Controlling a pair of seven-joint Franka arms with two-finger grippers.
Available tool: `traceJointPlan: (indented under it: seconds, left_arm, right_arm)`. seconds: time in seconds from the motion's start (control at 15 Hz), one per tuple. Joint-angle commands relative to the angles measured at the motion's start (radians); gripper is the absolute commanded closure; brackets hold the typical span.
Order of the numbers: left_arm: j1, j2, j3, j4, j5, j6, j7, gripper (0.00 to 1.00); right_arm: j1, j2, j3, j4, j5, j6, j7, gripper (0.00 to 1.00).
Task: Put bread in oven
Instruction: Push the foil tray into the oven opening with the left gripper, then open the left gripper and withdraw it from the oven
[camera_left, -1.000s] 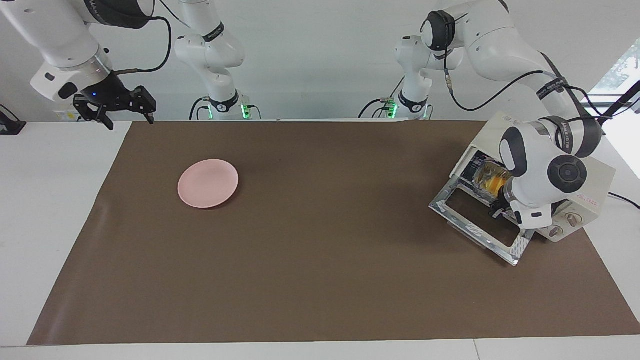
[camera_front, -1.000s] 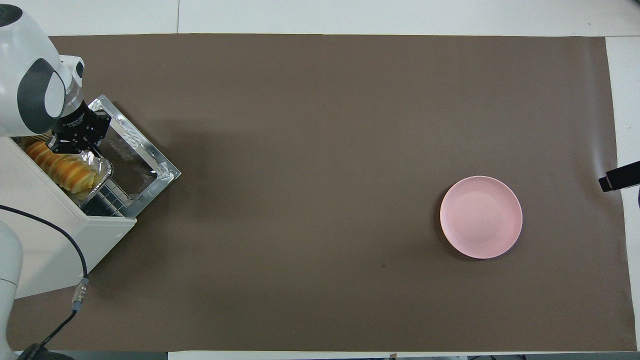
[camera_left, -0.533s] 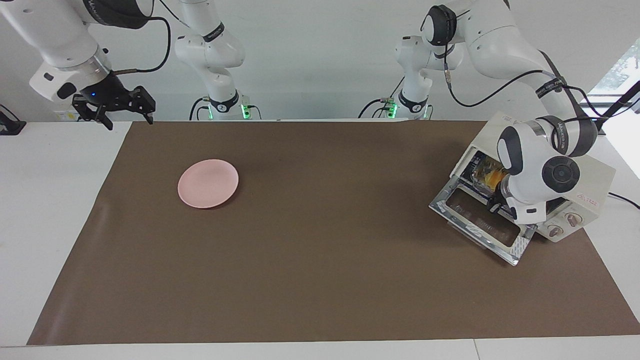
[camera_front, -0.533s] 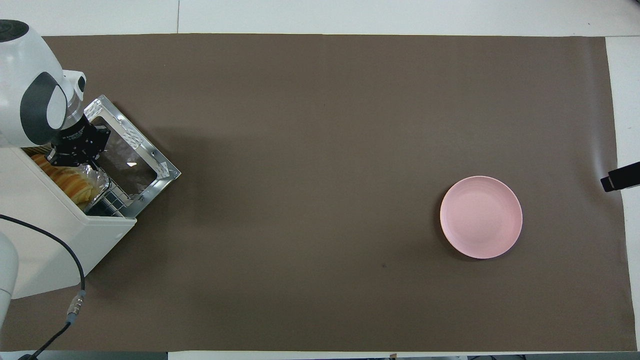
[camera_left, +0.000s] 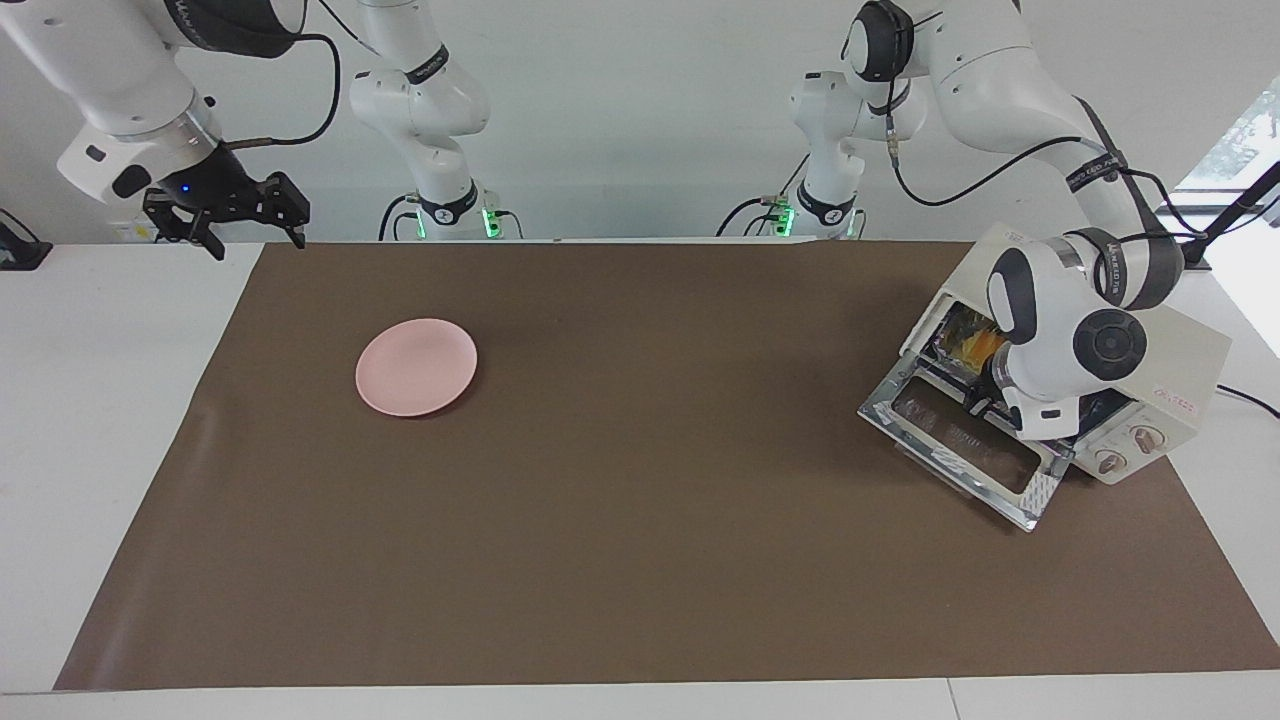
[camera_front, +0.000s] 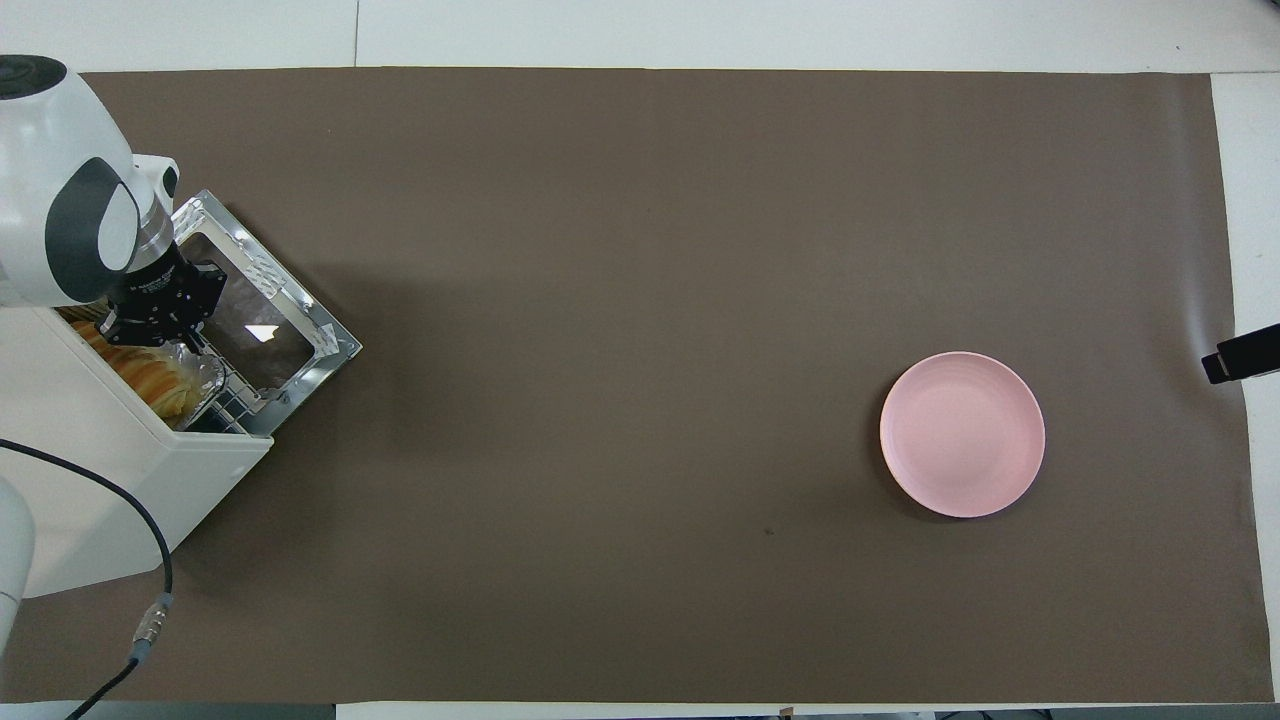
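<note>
The cream-white oven (camera_left: 1185, 365) stands at the left arm's end of the table, its glass door (camera_left: 955, 440) folded down flat. The yellow-orange bread (camera_left: 978, 347) lies in a silver foil tray (camera_front: 200, 378) on the rack inside the oven's mouth; in the overhead view the bread (camera_front: 150, 372) is mostly under the oven's top. My left gripper (camera_left: 982, 403) is at the mouth, over the hinge end of the door, against the tray's outer edge; it also shows in the overhead view (camera_front: 160, 342). My right gripper (camera_left: 250, 238) waits open and empty above the table's corner at the right arm's end.
A round pink plate (camera_left: 416, 367) lies empty on the brown mat toward the right arm's end. The oven's power cable (camera_front: 150, 560) runs off the table at the left arm's end. One right fingertip (camera_front: 1240, 353) shows in the overhead view.
My left gripper has moved toward the oven's opening, and the foil tray with the bread has slid deeper inside, so less bread shows. The right arm has stayed still.
</note>
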Motion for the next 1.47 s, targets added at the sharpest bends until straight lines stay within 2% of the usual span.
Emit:
traceJointPlan:
  seconds: [0.0, 0.07, 0.13, 0.2, 0.27, 0.47, 0.73, 0.87, 1.0, 1.13, 1.27, 1.4]
  left_arm:
    - [-0.010, -0.039, 0.003, -0.051, 0.024, 0.034, 0.008, 1.00]
    - [-0.005, -0.039, 0.003, -0.051, 0.029, 0.054, 0.016, 1.00]
    - [-0.001, -0.039, 0.003, -0.051, 0.030, 0.078, 0.040, 0.71]
    - [0.001, -0.038, 0.003, -0.049, 0.030, 0.095, 0.054, 0.07]
    - [0.001, -0.038, 0.003, -0.049, 0.030, 0.112, 0.056, 0.00]
    - [-0.002, -0.039, 0.003, -0.038, 0.032, 0.149, 0.095, 0.00]
    - [-0.019, -0.055, 0.000, -0.003, 0.067, 0.148, 0.245, 0.00]
    - [-0.053, -0.069, 0.000, 0.028, 0.067, 0.152, 0.281, 0.00]
    - [-0.063, -0.084, 0.002, 0.067, 0.053, 0.224, 0.272, 0.00]
    - [-0.065, -0.137, -0.001, 0.033, -0.026, 0.238, 0.276, 0.00]
    - [-0.068, -0.215, -0.006, 0.037, -0.046, 0.221, 0.289, 0.00]
    - [-0.070, -0.295, -0.009, 0.045, -0.042, 0.090, 0.420, 0.00]
  right_arm:
    - [-0.010, -0.022, 0.007, -0.025, 0.010, 0.001, -0.008, 0.00]
    - [-0.010, -0.022, 0.007, -0.025, 0.010, 0.001, -0.006, 0.00]
    - [-0.010, -0.023, 0.007, -0.025, 0.010, 0.001, -0.008, 0.00]
    - [-0.010, -0.022, 0.007, -0.025, 0.010, 0.001, -0.008, 0.00]
    - [-0.010, -0.022, 0.007, -0.025, 0.010, 0.001, -0.008, 0.00]
    - [-0.010, -0.023, 0.007, -0.025, 0.010, 0.002, -0.008, 0.00]
    - [-0.010, -0.022, 0.007, -0.025, 0.010, 0.002, -0.006, 0.00]
    - [-0.010, -0.023, 0.007, -0.025, 0.010, 0.001, -0.006, 0.00]
    - [-0.010, -0.023, 0.007, -0.025, 0.010, 0.001, -0.008, 0.00]
    - [-0.010, -0.022, 0.007, -0.025, 0.010, 0.001, -0.008, 0.00]
    - [-0.010, -0.023, 0.007, -0.025, 0.010, 0.001, -0.006, 0.00]
    - [-0.010, -0.022, 0.007, -0.025, 0.010, 0.001, -0.008, 0.00]
